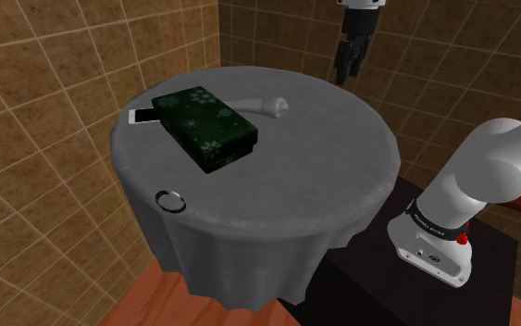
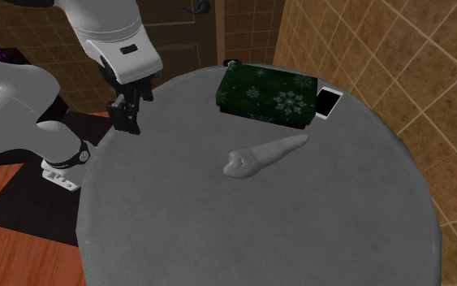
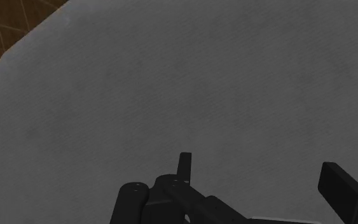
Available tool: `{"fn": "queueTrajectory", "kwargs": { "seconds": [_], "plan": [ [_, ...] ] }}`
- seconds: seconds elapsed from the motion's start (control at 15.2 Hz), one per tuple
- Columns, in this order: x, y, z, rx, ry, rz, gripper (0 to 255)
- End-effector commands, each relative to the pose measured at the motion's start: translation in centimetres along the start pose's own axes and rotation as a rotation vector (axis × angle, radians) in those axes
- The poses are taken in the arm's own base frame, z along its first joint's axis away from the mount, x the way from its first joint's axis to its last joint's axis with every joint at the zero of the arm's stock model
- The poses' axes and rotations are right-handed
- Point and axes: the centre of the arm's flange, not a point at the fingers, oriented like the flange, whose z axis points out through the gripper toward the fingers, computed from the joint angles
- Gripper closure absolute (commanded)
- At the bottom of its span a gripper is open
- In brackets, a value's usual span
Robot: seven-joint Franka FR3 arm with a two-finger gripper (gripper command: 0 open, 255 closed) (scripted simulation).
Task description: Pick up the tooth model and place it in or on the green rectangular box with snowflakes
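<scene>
The gripper [image 1: 347, 72] hangs above the edge of the round grey table [image 1: 295, 185], its jaws wide apart and holding nothing, while the pale tooth model [image 1: 266, 105] lies on the cloth just beside the green box [image 1: 204, 127], at the box's right in the shoulder view.

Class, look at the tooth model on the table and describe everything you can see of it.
The tooth is plain pale grey, with a broad knobbly crown and one long root tapering to a point. It lies on its side on the grey table, root tip towards the green box; whether they touch is unclear. The open hand hangs apart from it.
</scene>
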Motion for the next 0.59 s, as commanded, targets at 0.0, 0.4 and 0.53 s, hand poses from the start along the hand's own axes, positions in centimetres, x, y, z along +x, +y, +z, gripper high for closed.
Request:
{"fn": "queueTrajectory", "kwargs": {
  "seconds": [0.0, 0.4, 0.53],
  "plan": [
    [2.5, 0.3, 1.0, -0.006, 0.004, -0.045, 0],
    [9.8, 0.2, 3.5, -0.024, 0.014, -0.176, 0],
    [12.2, 0.0, 4.3, -0.029, 0.017, -0.220, 0]
  ]
}}
